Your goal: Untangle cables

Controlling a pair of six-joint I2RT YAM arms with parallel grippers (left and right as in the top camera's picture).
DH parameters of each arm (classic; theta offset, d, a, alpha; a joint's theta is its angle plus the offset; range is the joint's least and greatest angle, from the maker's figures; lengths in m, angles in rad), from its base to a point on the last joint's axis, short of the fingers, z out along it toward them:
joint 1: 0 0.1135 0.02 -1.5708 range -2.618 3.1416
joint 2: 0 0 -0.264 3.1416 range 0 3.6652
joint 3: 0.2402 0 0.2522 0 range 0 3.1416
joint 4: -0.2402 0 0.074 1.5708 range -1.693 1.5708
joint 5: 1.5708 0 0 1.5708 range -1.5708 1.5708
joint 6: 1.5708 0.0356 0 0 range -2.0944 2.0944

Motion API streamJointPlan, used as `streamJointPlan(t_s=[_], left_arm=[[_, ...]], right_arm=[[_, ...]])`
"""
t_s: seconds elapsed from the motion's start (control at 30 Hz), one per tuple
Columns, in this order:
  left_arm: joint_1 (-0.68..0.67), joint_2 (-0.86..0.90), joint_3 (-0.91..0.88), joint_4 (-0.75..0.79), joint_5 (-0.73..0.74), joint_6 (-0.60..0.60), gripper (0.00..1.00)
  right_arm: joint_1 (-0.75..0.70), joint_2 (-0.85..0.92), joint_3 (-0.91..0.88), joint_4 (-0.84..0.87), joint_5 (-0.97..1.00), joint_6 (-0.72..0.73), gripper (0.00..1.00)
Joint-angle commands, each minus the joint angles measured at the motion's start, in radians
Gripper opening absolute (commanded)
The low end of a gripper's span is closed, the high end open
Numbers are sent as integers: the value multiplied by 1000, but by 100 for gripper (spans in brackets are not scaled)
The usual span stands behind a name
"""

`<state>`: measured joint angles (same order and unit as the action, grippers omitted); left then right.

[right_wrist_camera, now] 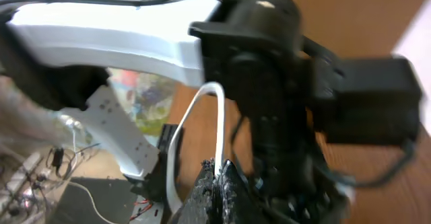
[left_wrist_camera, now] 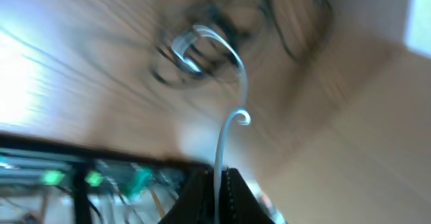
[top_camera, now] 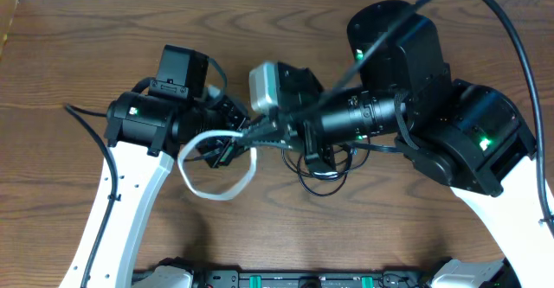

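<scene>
**A:** What is the left claw doing?

**B:** The left claw [left_wrist_camera: 217, 178] is closed narrow on the white cord [left_wrist_camera: 217, 150]. The cord comes up from between its fingers, makes one small curl just ahead of the tips, and runs on to a bright loop farther ahead. That view is badly blurred.

**A:** And the right claw?

**B:** The right claw [right_wrist_camera: 217, 175] is also pinched tight on the white cord. The cord rises straight from its fingertips, arches over, and drops back down on the claw's left. The left arm [right_wrist_camera: 114, 35] fills the view right behind it.

**A:** How do the two claws sit from above?

**B:** They are tip to tip, very close, over the middle of the table [top_camera: 104, 28]. The white cord hangs off them in a wide loop that is held up in the air above the wood.

**A:** Where are the black cords?

**B:** The black cords [top_camera: 322, 193] lie in loose loops on the wood under the right claw's wrist, just behind its fingers. I cannot tell whether they cross the white cord there.
</scene>
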<state>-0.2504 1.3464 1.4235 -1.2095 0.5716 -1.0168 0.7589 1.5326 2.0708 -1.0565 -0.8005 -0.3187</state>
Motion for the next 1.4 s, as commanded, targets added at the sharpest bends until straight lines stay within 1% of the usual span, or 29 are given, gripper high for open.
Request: streamJointPlan(t_s=[0.0,0.1,0.17,0.27,0.33,0.37,0.4,0.6,0.83,0.93,1.03,1.13,1.27,1.37], left_arm=[[1,6,0,-13,-247,36,7],[1,5,1,0,-252,116,7],[1,1,1,0,-253,161,8],[1,-13,3,0,-281,205,8],[1,-29,14,-2,-327,222,8],[1,-42,23,-2,-351,237,7],[1,-56,34,-1,-371,251,8],[1,-140,133,-1,-475,265,7],[1,-170,320,0,-510,265,7],[1,-170,424,23,-522,265,7],[2,-170,500,41,-592,265,8],[2,-171,523,43,-672,265,7],[2,-159,523,16,-711,265,8],[9,-135,523,-14,-801,265,8]], right_arm=[[6,-1,1,-15,186,194,5],[4,-3,1,-58,344,274,6],[1,-3,1,-92,440,349,11],[-18,-4,1,-140,544,428,24],[-45,-7,1,-178,588,465,39],[-62,-9,1,-197,593,474,88],[-80,-9,1,-215,592,476,99],[-144,-8,1,-300,592,475,99],[-150,-8,-13,-353,593,475,99],[-150,-8,-56,-356,592,475,99],[-150,-8,-113,-350,592,475,99],[-150,-8,-179,-331,592,476,99],[-150,-8,-265,-289,561,476,99],[-149,-8,-313,-274,547,480,99]])
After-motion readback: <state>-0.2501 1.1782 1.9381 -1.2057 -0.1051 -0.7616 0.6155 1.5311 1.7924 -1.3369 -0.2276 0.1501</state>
